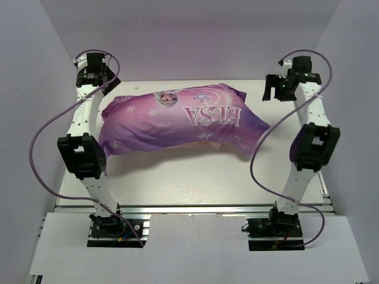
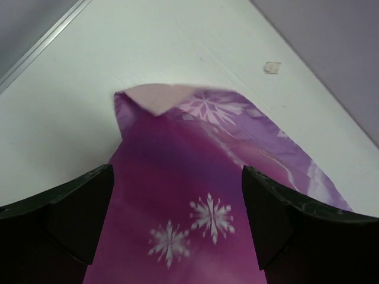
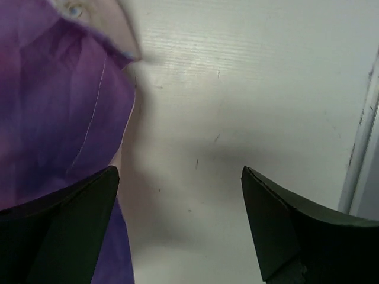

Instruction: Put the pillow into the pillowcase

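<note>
Thin pillowcase [image 1: 177, 121] cloth with soft sheen, matt white table [image 1: 177, 177] faintly scratched, matt black plastic left gripper [image 2: 177, 177]

The top external camera looks down from high at the near side of the flat white tabletop [image 1: 177, 177], facing the far wall, and takes in the whole thin purple snowflake-printed pillowcase [image 1: 177, 121]. The left wrist camera sits close above one end of that pillowcase, looking down between the left gripper [image 2: 177, 171] fingers. The right wrist camera hangs close over bare table between the right gripper [image 3: 179, 171] fingers, catching the pillowcase's other end at its left edge. All three share pillowcase and table
</note>
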Controlling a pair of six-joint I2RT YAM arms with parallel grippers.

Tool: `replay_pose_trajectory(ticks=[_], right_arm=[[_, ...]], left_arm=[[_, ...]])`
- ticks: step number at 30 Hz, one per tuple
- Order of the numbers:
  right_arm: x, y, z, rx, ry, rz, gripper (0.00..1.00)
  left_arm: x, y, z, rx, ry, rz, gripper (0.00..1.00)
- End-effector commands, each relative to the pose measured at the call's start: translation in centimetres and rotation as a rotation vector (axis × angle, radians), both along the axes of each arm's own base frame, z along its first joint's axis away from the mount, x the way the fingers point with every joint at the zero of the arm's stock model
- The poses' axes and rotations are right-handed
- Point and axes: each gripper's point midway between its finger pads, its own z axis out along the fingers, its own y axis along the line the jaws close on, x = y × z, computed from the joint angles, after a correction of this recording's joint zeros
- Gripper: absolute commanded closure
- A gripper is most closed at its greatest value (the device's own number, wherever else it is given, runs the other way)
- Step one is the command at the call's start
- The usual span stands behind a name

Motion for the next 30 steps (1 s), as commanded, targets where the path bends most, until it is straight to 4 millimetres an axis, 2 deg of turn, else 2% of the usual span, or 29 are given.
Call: replay_pose_trajectory(ticks=[1, 2, 3, 4, 5, 6, 7, 9, 12, 13, 14, 15, 16, 17, 18, 19, 20, 21, 22, 23, 24, 25, 26, 27, 28, 29, 30], right_arm=[[-3.5, 1.1, 10.8, 0.007, -0.266, 0.038, 0.11], [-4.8, 1.6, 13.1, 0.016, -0.334, 0.057, 0.11], [-4.9, 1.9, 13.8, 0.022, -0.385, 0.069, 0.11], [-5.9, 2.3, 12.4, 0.044, -0.362, 0.076, 0.11], [-6.5, 3.1, 12.8, 0.076, -0.387, 0.102, 0.11], [-7.7, 3.6, 14.6, 0.093, -0.443, 0.117, 0.11], [-8.1, 4.1, 14.3, 0.126, -0.451, 0.118, 0.11], [-9.6, 5.9, 15.5, 0.186, -0.484, 0.202, 0.11], [-11.3, 8.9, 15.4, 0.298, -0.467, 0.301, 0.11], [-11.5, 9.9, 15.0, 0.315, -0.455, 0.332, 0.11], [-11.3, 10.4, 14.0, 0.313, -0.425, 0.325, 0.11], [-12.0, 13.1, 13.5, 0.33, -0.399, 0.389, 0.11], [-11.5, 13.3, 12.5, 0.281, -0.385, 0.371, 0.11], [-10.5, 13.5, 11.4, 0.243, -0.37, 0.339, 0.1], [-10.3, 15.1, 10.8, 0.239, -0.359, 0.365, 0.11], [-9.8, 15.7, 10.3, 0.241, -0.346, 0.365, 0.11], [-8.5, 16.1, 8.5, 0.237, -0.299, 0.344, 0.11], [-7.6, 17.0, 9.3, 0.264, -0.299, 0.331, 0.11], [-6.7, 17.5, 9.0, 0.27, -0.286, 0.327, 0.11], [-4.8, 17.5, 6.3, 0.25, -0.233, 0.275, 0.11], [-3.5, 18.2, 7.2, 0.261, -0.25, 0.251, 0.11], [-2.2, 18.0, 6.5, 0.239, -0.246, 0.207, 0.11], [-0.7, 18.2, 3.9, 0.235, -0.195, 0.163, 0.11], [0.7, 18.6, 4.7, 0.264, -0.218, 0.131, 0.11], [2.0, 18.8, 2.4, 0.268, -0.186, 0.107, 0.11], [2.7, 19.1, 1.8, 0.286, -0.182, 0.088, 0.11], [3.8, 19.5, 2.1, 0.314, -0.205, 0.071, 0.11]], left_arm=[[-2.7, -0.7, 10.5, 0.014, -0.203, -0.07, 0.02], [-3.9, -1.6, 9.8, -0.006, -0.197, -0.123, 0.02], [-3.6, -2.1, 10.4, -0.011, -0.257, -0.149, 0.02], [-4.0, -2.5, 10.1, -0.023, -0.273, -0.166, 0.02], [-4.6, -2.9, 9.7, -0.032, -0.285, -0.182, 0.02], [-5.7, -3.6, 8.7, -0.052, -0.297, -0.214, 0.02], [-6.3, -3.8, 8.1, -0.064, -0.292, -0.215, 0.02], [-7.9, -4.4, 6.5, -0.09, -0.275, -0.232, 0.02], [-9.0, -5.2, 5.2, -0.119, -0.261, -0.261, 0.02], [-9.4, -5.4, 3.5, -0.133, -0.227, -0.264, 0.02], [-9.5, -5.7, 2.9, -0.144, -0.217, -0.278, 0.02], [-9.5, -6.2, 2.5, -0.159, -0.22, -0.304, 0.02], [-9.8, -6.3, 0.8, -0.17, -0.186, -0.306, 0.02], [-9.8, -6.4, 0.1, -0.176, -0.173, -0.31, 0.02], [-9.7, -6.6, -0.4, -0.181, -0.168, -0.32, 0.02], [-9.6, -6.6, -1.8, -0.189, -0.136, -0.318, 0.02], [-9.5, -7.1, -2.5, -0.206, -0.122, -0.342, 0.02], [-9.5, -7.2, -3.2, -0.214, -0.102, -0.347, 0.02], [-9.3, -7.0, -4.7, -0.215, -0.058, -0.333, 0.02], [-9.1, -6.9, -5.3, -0.215, -0.04, -0.324, 0.02], [-9.2, -6.8, -6.1, -0.219, -0.014, -0.32, 0.02], [-9.1, -6.9, -6.7, -0.224, 0.002, -0.32, 0.02], [-9.0, -6.8, -8.0, -0.226, 0.037, -0.32, 0.02], [-8.9, -6.8, -8.5, -0.225, 0.05, -0.32, 0.02], [-9.0, -6.8, -9.6, -0.229, 0.079, -0.319, 0.02], [-9.1, -6.3, -10.2, -0.209, 0.1, -0.298, 0.02], [-9.3, -6.1, -10.8, -0.206, 0.12, -0.291, 0.02]])
